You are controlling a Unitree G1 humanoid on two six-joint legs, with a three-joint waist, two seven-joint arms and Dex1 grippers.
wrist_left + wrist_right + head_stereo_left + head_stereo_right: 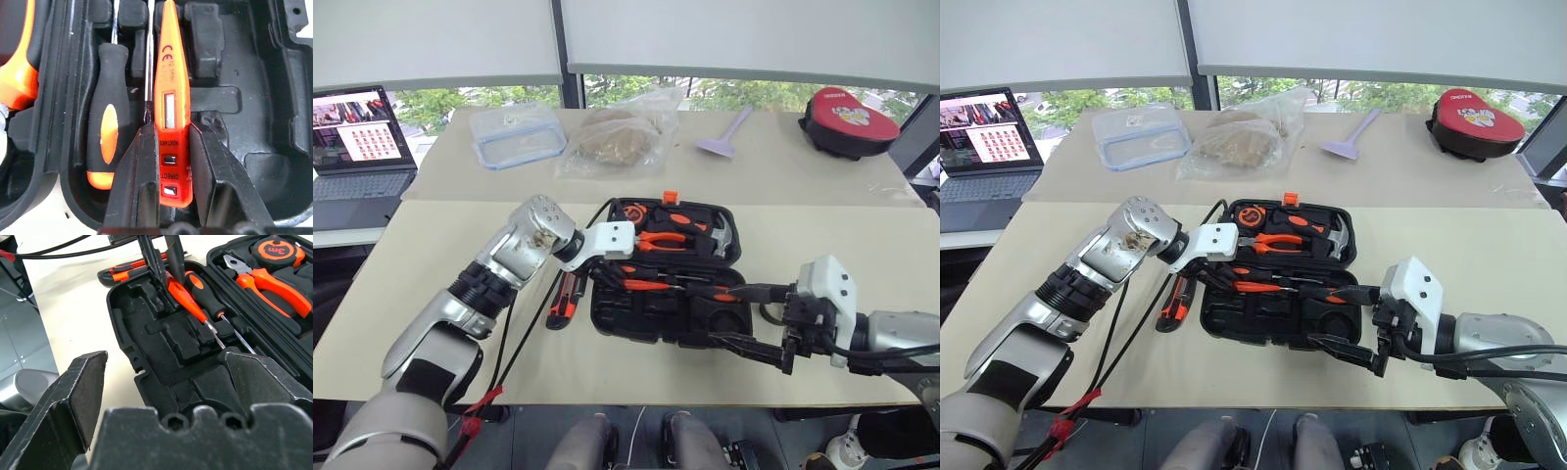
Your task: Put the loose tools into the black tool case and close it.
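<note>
My left gripper (173, 161) is clamped on the butt end of the slim orange tester screwdriver (171, 98), one black finger on each side of its body, and I'm holding it low over the near half of the open black tool case (636, 318). The tester's shaft runs straight ahead of the fingers, along the moulded recesses. Just beside the fingers, on the side toward the case's hinge, a black-and-orange-handled screwdriver (108, 132) lies seated in its slot, parallel to the tester; I can't tell whether the tester touches the foam yet.

Past that gripper, in the far half of the case, I see the orange-handled pliers (658, 238), the hammer (722, 235) and an orange tape measure (275, 249). The small orange latch (670, 197) stands at the case's far edge.

Outside the case, just to the outer side of my left gripper, the black-and-orange utility knife (566, 299) lies on the table (431, 294), close to the case wall.

My right gripper (759, 318) hangs at the case's right near corner with its jaws spread wide and nothing between them, one finger (63, 396) over the table top, the other over the case rim. It points toward the left gripper across the empty recesses.
</note>
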